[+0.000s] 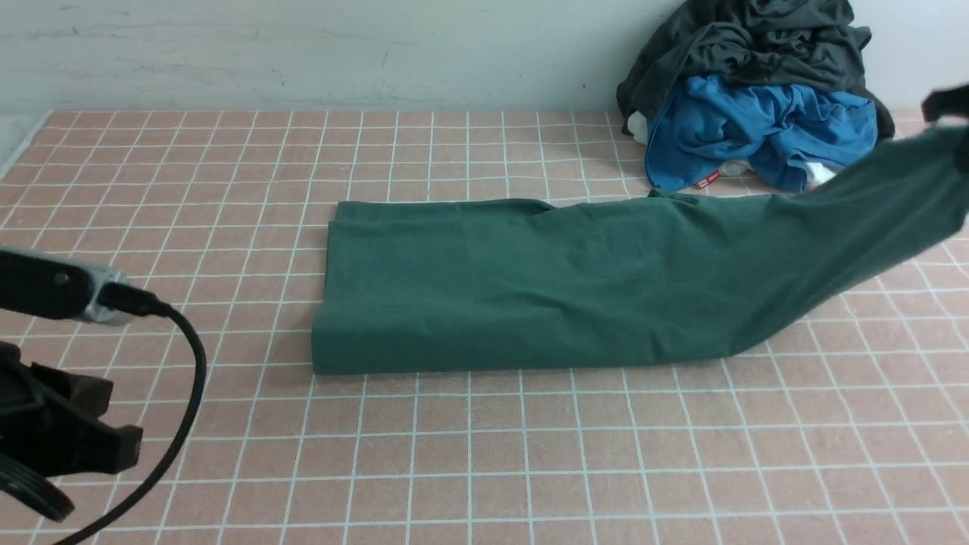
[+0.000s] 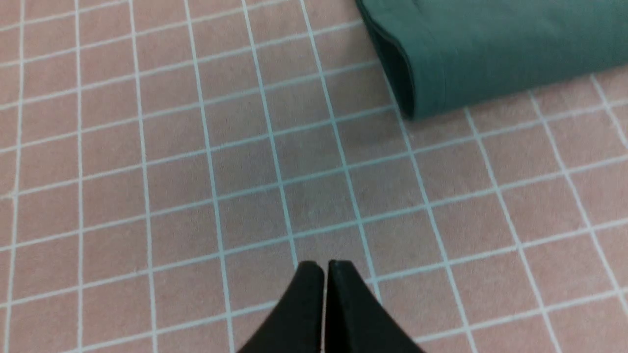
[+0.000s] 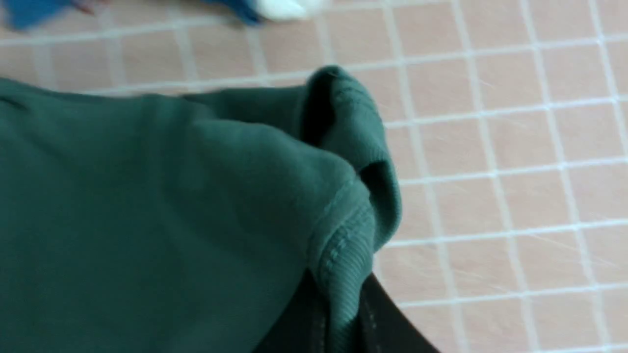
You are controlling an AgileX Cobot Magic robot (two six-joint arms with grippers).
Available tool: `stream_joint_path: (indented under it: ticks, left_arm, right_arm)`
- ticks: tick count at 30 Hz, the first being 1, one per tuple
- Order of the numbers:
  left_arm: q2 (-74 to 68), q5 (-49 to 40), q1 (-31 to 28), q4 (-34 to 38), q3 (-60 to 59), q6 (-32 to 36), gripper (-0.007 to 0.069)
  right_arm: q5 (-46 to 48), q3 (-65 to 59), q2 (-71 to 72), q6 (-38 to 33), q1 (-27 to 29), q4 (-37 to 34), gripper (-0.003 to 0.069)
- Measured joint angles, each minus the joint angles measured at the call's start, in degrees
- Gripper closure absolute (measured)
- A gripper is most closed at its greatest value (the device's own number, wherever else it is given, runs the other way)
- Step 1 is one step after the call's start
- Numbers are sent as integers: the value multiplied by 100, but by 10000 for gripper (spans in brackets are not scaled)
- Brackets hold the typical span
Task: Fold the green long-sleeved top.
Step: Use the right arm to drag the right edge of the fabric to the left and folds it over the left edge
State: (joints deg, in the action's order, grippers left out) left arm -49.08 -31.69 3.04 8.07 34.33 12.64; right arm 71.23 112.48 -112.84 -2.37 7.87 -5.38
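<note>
The green long-sleeved top (image 1: pixel 530 284) lies folded into a long band across the middle of the tiled table. Its right end is lifted off the table toward the right edge of the front view. My right gripper (image 1: pixel 946 106) is shut on a ribbed edge of the top (image 3: pixel 343 274) and holds it up in the air. My left gripper (image 2: pixel 325 267) is shut and empty, above bare tiles near the top's folded left corner (image 2: pixel 417 73). In the front view the left arm (image 1: pixel 53 393) sits low at the left. The neck label and chest logo are hidden.
A pile of clothes stands at the back right against the wall: a dark charcoal-grey garment (image 1: pixel 749 45) over a bright blue one (image 1: pixel 749 129), just behind the lifted part of the top. A black cable (image 1: pixel 182 409) hangs from the left arm.
</note>
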Motion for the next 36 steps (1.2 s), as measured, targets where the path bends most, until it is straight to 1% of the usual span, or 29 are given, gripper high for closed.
stream_joint_path:
  ticks: [1, 4, 5, 6, 7, 8, 10, 12, 14, 18, 23, 27, 30, 32, 34, 36]
  left_arm:
    - [0, 22, 0, 33, 0, -10, 628]
    - [0, 183, 0, 375, 0, -38, 628]
    - [0, 183, 0, 391, 0, -38, 628]
    - [0, 183, 0, 488, 0, -44, 628]
    - [0, 183, 0, 575, 0, -44, 628]
    - [0, 183, 0, 632, 0, -44, 628]
    - [0, 161, 0, 760, 0, -48, 628]
    - [0, 111, 0, 835, 0, -48, 628]
    - [0, 53, 0, 876, 0, -48, 628]
    - [0, 23, 0, 907, 0, -54, 628]
    - [0, 23, 0, 933, 0, -60, 628]
    - [0, 23, 0, 1060, 0, -48, 628]
    - [0, 23, 0, 1178, 0, -33, 628]
    - [7, -7, 0, 1239, 0, -26, 628]
    - [106, -83, 0, 1283, 17, 15, 628]
    - [391, -125, 0, 1345, 53, 253, 628]
  right_arm:
    - [0, 0, 58, -19, -68, -63, 641]
    - [21, 26, 291, -529, -920, -1320, 641]
    - [21, 26, 291, -617, -974, -1471, 641]
    - [-33, -1, 266, -909, -1355, -1903, 641]
    - [-148, -20, 192, -1205, -1622, -2302, 641]
    - [-257, -28, 117, -1395, -1828, -2498, 641]
    - [-530, -34, -140, -1817, -2336, -3174, 641]
    - [-857, -39, -510, -2089, -2721, -3721, 641]
    - [-1177, -47, -765, -2197, -2984, -4107, 641]
    - [-2172, -75, -1418, -2448, -3523, -4765, 636]
    - [-2840, -75, -1684, -2915, -3824, -5422, 580]
    - [-3229, -61, -1690, -3628, -3962, -5883, 473]
    - [-3288, -21, -1690, -4136, -3971, -5933, 386]
    - [-3283, 0, -1690, -4251, -3928, -5933, 360]
    - [-3223, 18, -1679, -4294, -3877, -5937, 349]
    - [-3032, 35, -1652, -4264, -3790, -5858, 359]
